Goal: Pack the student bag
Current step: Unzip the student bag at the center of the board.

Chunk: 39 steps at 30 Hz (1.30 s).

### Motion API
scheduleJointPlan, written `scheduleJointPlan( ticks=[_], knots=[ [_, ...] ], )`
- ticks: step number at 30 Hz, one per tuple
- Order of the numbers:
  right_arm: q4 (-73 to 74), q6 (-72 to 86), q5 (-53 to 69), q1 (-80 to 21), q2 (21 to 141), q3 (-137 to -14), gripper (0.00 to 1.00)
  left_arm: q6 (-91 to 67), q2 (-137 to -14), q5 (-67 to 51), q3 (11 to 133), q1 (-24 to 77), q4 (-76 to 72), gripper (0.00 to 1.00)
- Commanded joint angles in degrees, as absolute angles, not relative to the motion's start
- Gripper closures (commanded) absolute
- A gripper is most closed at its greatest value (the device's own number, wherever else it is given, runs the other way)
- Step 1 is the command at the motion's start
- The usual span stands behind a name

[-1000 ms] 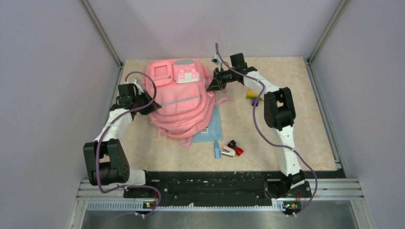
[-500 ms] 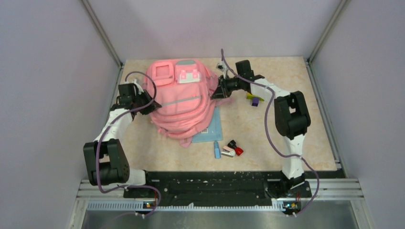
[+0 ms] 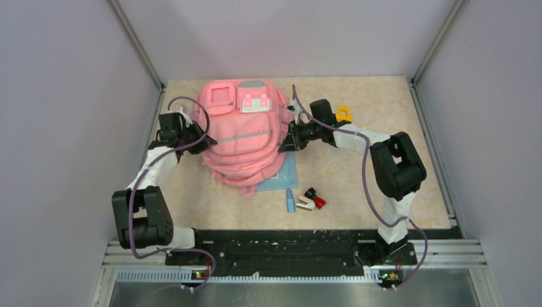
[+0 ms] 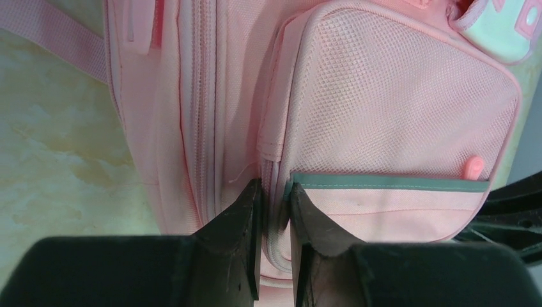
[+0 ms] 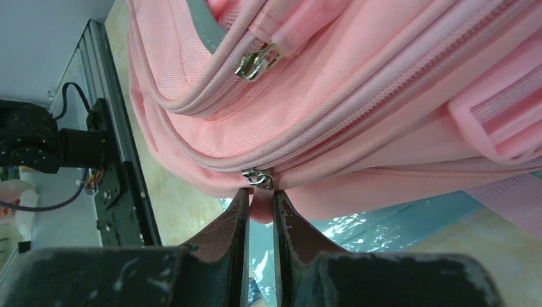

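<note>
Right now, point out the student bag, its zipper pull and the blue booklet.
student bag (image 3: 240, 142): top external view, front panel.
zipper pull (image 5: 262, 206): right wrist view, pink tab under the metal slider.
blue booklet (image 3: 287, 171): top external view, bare part beside the bag.

One student bag (image 3: 243, 137). Two claws, the left claw (image 3: 204, 141) and the right claw (image 3: 285, 141), one at each side of it.

One flat blue packet (image 3: 286, 174) lies just on the near side of the right claw.

Three small items sit further toward the near edge:
- one blue tube (image 3: 290, 201)
- one white-pink piece (image 3: 305, 204)
- one red-and-black piece (image 3: 314, 197)

One yellow object (image 3: 344, 114) is beyond the right claw. There are two metal zips: the lower zip slider (image 5: 258, 178) at the right claw's tips, and the upper zip slider (image 5: 257, 62) farther off.
</note>
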<state>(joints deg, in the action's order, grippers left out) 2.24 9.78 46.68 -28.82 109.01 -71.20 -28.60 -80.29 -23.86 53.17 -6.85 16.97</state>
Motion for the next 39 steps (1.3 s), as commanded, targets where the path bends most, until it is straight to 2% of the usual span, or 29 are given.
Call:
scheduleJointPlan(
  ticks=[1,9,21,29,39],
  knots=[
    [-2.5,17.1,44.0,-34.9,103.3,-68.1,1.0,-30.1,-77.9,-22.9,52.7,-6.6,12.5,1.0],
    [-3.9,21.1,33.3,-44.5,102.6,-70.8,1.0,-30.6,-76.8,-22.7,52.0,-6.7,11.6,1.0],
    [-9.7,28.6,32.7,-51.1,110.4,-79.6,1.0,-31.4,-74.6,-22.4,51.2,-6.7,10.8,1.0],
    [-3.9,27.2,33.3,-53.8,119.1,-91.6,1.0,-32.1,-73.7,-22.7,50.7,-6.7,9.8,1.0],
    [3.2,28.3,31.9,-54.0,113.5,-90.3,1.0,-29.8,-70.7,-19.0,51.7,-6.7,11.7,1.0]
  ],
)
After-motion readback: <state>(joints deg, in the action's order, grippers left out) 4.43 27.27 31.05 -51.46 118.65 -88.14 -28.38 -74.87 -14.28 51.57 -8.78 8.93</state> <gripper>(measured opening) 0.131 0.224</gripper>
